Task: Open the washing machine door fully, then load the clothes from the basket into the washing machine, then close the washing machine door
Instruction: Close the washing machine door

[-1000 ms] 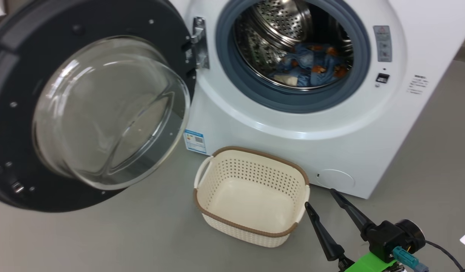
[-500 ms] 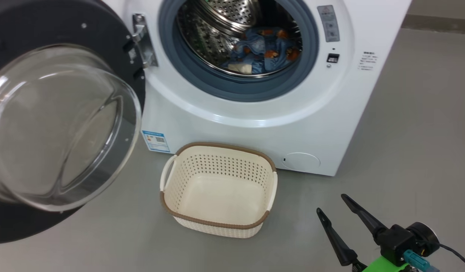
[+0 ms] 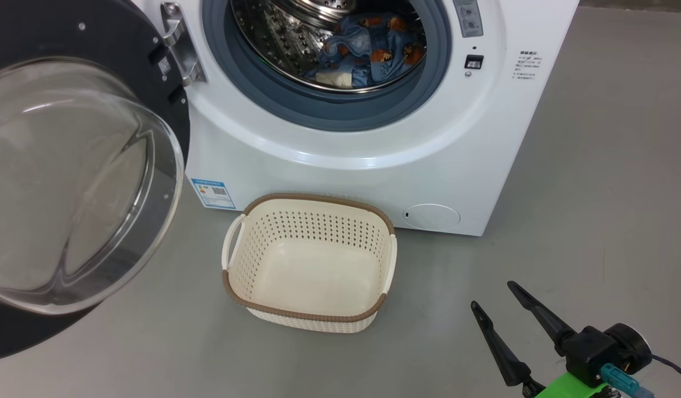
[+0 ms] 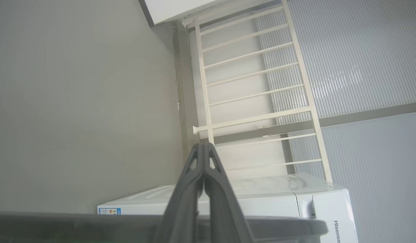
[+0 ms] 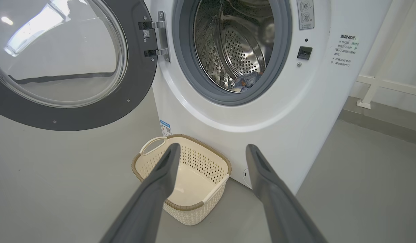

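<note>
The washing machine door stands swung wide on its hinge, left of the washing machine. Over the last second nothing on the floor shifts. The robot's head is what turns, so the machine slides up and leftward in its view. The clothes lie in the drum, blue print over a bit of cream. The basket sits bare just in front of the machine. The right gripper hangs low near the basket, fingers spread wide, holding nothing. The left gripper has its fingers pressed together. Loading looks done to me, and only shutting the door remains.
</note>
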